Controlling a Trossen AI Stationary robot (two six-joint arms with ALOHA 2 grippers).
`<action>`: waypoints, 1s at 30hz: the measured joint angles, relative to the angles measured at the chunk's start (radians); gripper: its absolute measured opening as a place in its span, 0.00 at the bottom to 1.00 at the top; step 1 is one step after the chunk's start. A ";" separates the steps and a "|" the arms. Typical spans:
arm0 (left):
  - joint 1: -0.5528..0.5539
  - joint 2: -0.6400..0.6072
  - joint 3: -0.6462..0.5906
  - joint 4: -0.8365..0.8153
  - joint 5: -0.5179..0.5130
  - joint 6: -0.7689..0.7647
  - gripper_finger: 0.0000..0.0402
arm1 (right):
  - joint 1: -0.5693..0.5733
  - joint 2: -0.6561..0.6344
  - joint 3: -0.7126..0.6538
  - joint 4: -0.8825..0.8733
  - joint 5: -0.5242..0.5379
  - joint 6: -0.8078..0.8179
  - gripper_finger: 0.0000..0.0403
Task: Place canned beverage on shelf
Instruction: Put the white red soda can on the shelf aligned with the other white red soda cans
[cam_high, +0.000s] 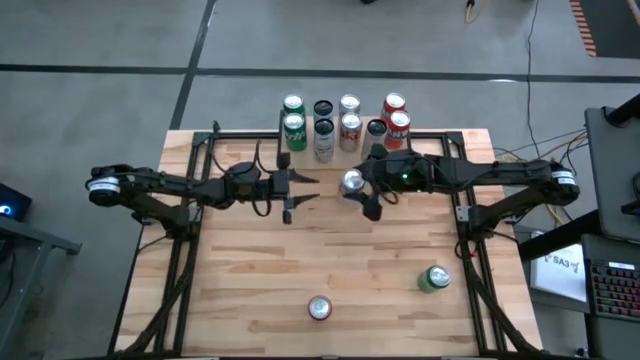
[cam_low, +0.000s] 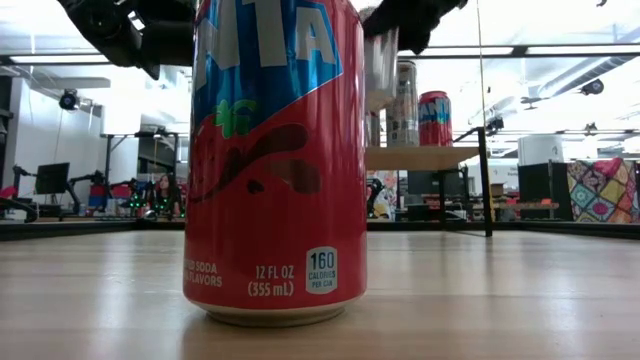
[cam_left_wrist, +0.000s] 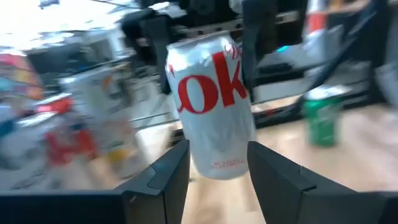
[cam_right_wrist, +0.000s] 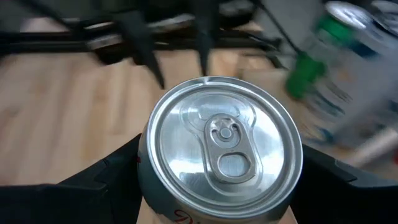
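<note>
Closest to the low camera, a red soda can stands upright on the desk, its label reading "12 FL OZ (355 mL)" and "160 calories per can". Behind it the right gripper holds its jaws clamped on a silver Diet Coke can, upright and off the desk, with the shelf and its cans just beyond. Facing it, the left gripper moves with jaws parted and empty, about as far from the shelf.
</note>
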 joint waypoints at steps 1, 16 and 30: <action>0.001 -0.001 0.000 0.002 0.041 -0.021 0.38 | 0.008 -0.010 0.000 -0.003 -0.037 -0.030 0.71; -0.037 0.030 0.000 0.029 0.103 -0.165 0.76 | 0.084 0.029 0.000 0.045 -0.040 -0.262 0.71; -0.044 0.237 0.045 0.207 0.076 -0.229 0.80 | 0.087 0.059 0.000 0.103 -0.042 -0.333 0.71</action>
